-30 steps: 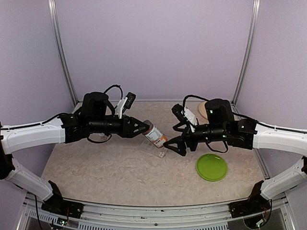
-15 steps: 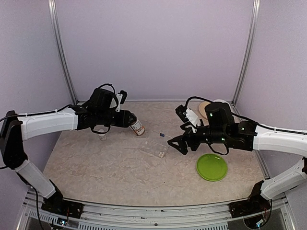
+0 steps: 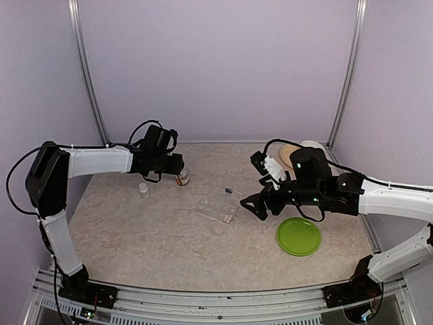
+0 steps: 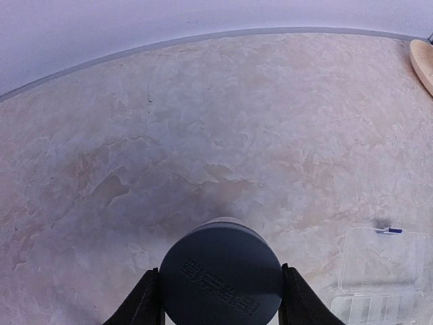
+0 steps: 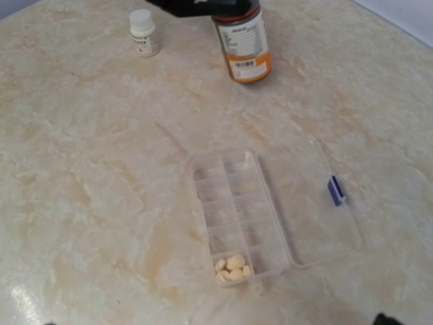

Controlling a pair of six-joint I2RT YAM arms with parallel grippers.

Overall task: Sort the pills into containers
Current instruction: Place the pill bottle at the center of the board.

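Note:
The clear pill box lies on the table with its lid open flat and a blue latch. Several cream pills fill one near end compartment; the other compartments look empty. My left gripper is shut on an orange-labelled pill bottle, held upright at the far left of the box. The bottle's dark round end sits between the fingers in the left wrist view. My right gripper hangs open just right of the pill box, holding nothing.
A small white bottle stands left of the held bottle. A green plate lies at the near right. A white bowl and a wooden piece sit at the far right corner. Walls enclose the table.
The left arm has carried the bottle from its tilted pose over the pill box back to the far left and turned it upright. The right arm has hardly moved.

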